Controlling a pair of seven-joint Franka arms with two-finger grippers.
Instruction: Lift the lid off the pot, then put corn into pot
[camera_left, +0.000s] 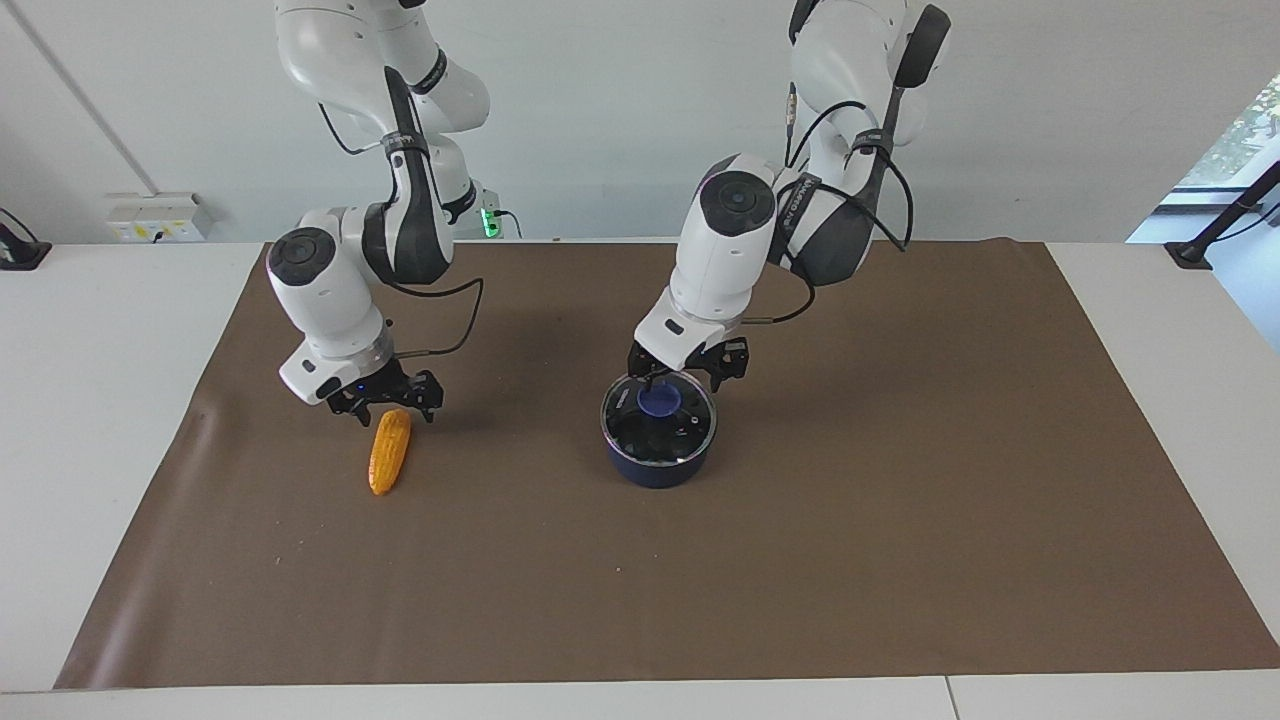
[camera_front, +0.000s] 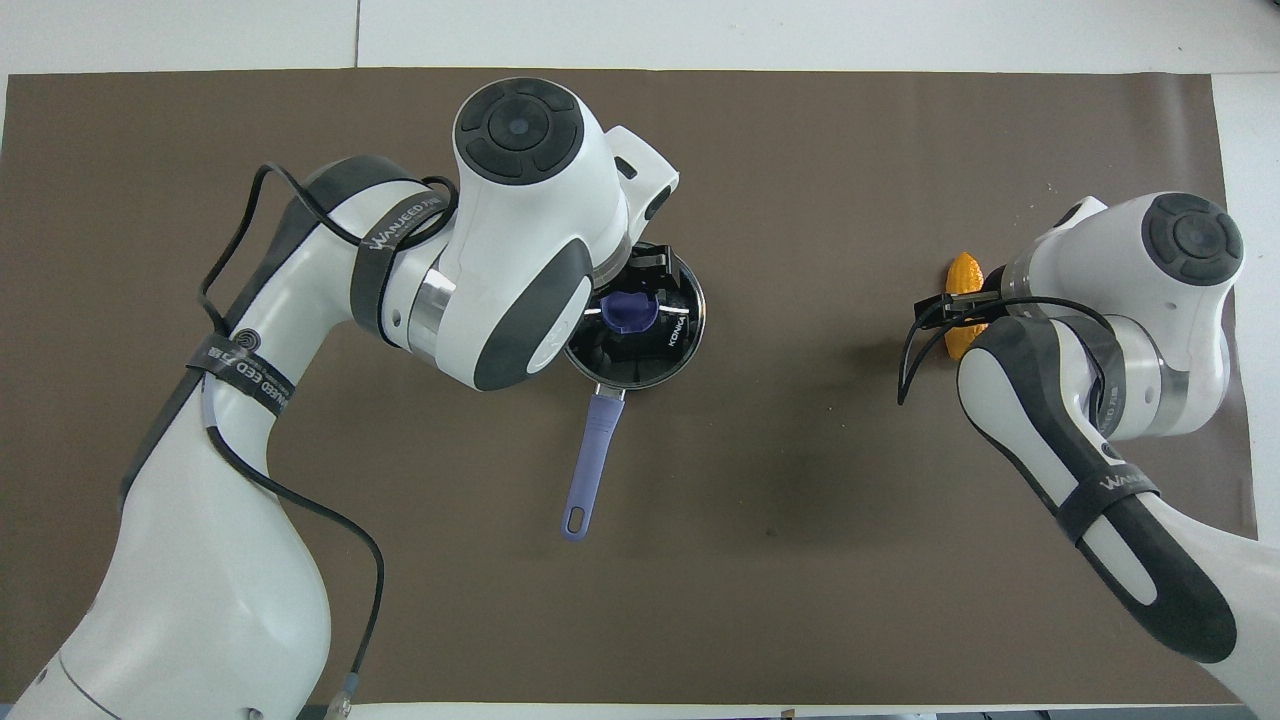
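The dark blue pot (camera_left: 660, 465) stands mid-table with the glass lid (camera_left: 690, 432) on it, and the lid's blue knob (camera_left: 660, 402) is at its centre. My left gripper (camera_left: 688, 378) is open and hangs just above the lid, over its edge farther from the robots. In the overhead view the left arm covers part of the lid (camera_front: 672, 340); the knob (camera_front: 630, 312) and the pot's long handle (camera_front: 590, 465), pointing toward the robots, show. The yellow-orange corn (camera_left: 388, 455) lies toward the right arm's end. My right gripper (camera_left: 392, 405) is open, low over the corn's middle.
A brown mat (camera_left: 900, 500) covers most of the white table (camera_left: 1150, 420). A wall socket box (camera_left: 160, 215) sits at the table's edge by the right arm's base.
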